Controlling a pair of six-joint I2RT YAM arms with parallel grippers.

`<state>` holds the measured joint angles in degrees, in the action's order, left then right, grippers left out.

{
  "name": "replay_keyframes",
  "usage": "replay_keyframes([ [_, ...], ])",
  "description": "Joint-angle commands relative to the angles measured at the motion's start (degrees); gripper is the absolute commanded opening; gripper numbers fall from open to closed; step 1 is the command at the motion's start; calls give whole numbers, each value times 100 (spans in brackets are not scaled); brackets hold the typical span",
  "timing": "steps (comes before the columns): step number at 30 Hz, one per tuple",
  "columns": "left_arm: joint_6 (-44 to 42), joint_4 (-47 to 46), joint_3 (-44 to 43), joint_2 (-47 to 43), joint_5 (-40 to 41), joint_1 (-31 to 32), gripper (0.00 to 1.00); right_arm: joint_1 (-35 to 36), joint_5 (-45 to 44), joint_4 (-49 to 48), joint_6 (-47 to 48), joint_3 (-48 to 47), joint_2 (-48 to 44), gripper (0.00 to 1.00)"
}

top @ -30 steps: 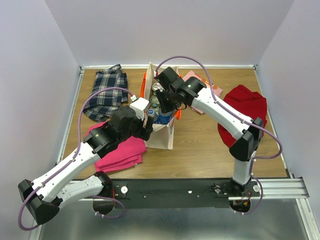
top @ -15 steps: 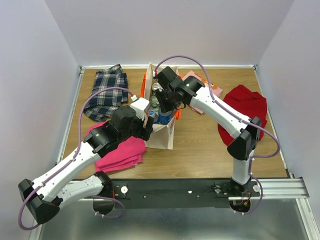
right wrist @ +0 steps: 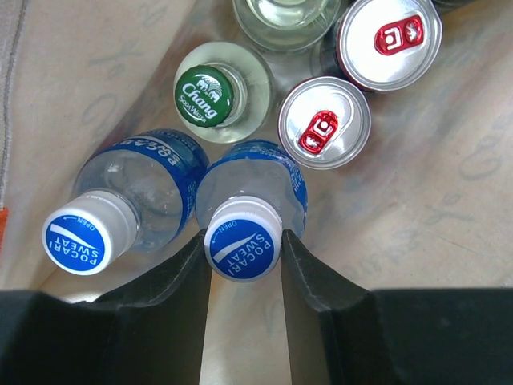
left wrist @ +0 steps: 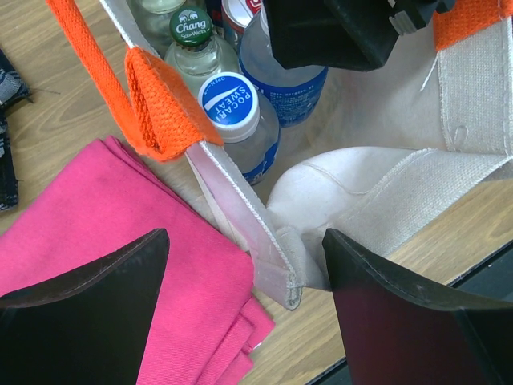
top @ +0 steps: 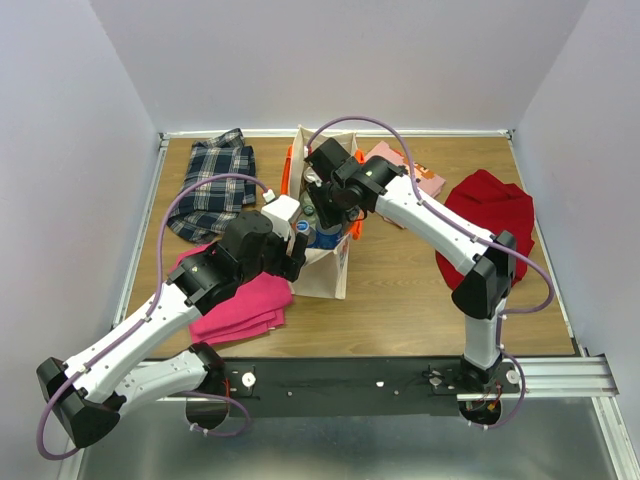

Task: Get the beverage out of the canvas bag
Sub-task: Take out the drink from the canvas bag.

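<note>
Right gripper [right wrist: 242, 241]: fingers part-open and still opening around the blue-and-white cap of a Pocari Sweat bottle [right wrist: 256, 176], lower centre of the right wrist view. The bottle stands upright inside the canvas bag [right wrist: 449, 200]. To its left, shoulder to shoulder, stands a second Pocari bottle [right wrist: 84, 241]. Above them is a green-capped Chang bottle [right wrist: 206, 95]. To the right of that is a red-tabbed can [right wrist: 325, 122], with another can [right wrist: 389, 36] at the top right corner.

Left gripper [left wrist: 246, 241]: jaws wide apart, holding nothing, set either side of the bag's sagging near corner. The orange handle [left wrist: 152, 104] folds over the rim, upper left. A pink cloth [left wrist: 96, 216] lies on the table [left wrist: 48, 96], against the bag's left side.

Top view: bag at frame centre, plaid cloth [top: 212, 185] upper left, red cloth [top: 490, 225] at right, well apart from the bag.
</note>
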<state>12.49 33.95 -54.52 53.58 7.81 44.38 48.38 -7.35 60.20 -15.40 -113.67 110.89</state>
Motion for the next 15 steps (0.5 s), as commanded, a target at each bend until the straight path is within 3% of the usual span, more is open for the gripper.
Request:
replay_keyframes([
  [1, -203, 639, 21, 82, -210, 53, 87, 49, 59, -211, -139, -226, 161, 49],
  [5, -230, 647, 21, 100, -228, 62, 87, 57, 68, -141, -165, -331, 205, 59],
  [15, -212, 647, 56, 82, -201, 53, 87, 49, 120, 9, -165, -323, 301, 59],
])
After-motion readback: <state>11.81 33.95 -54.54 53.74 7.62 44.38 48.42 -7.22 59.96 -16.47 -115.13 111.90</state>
